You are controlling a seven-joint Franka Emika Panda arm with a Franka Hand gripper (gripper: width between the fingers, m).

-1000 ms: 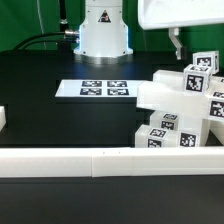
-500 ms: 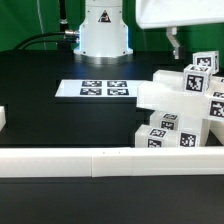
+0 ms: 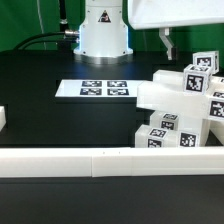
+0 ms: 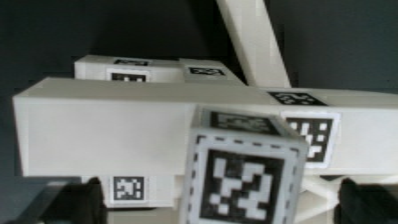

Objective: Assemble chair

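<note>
From the exterior view's left, we see the marker board [image 3: 104, 89] flat on the black table [image 3: 40, 110], then the chair [image 3: 178, 110] piled at the right behind the long white rail [image 3: 100, 160]; above, the gripper [image 3: 166, 42] hangs open, empty.

One chair [image 3: 178, 108] (part-built), one rail [image 3: 100, 159].

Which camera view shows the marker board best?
The exterior view: the marker board lies flat on the black table, all four tags visible, its right end partly hidden by the chair. The wrist view shows only chair pieces, no board.
</note>
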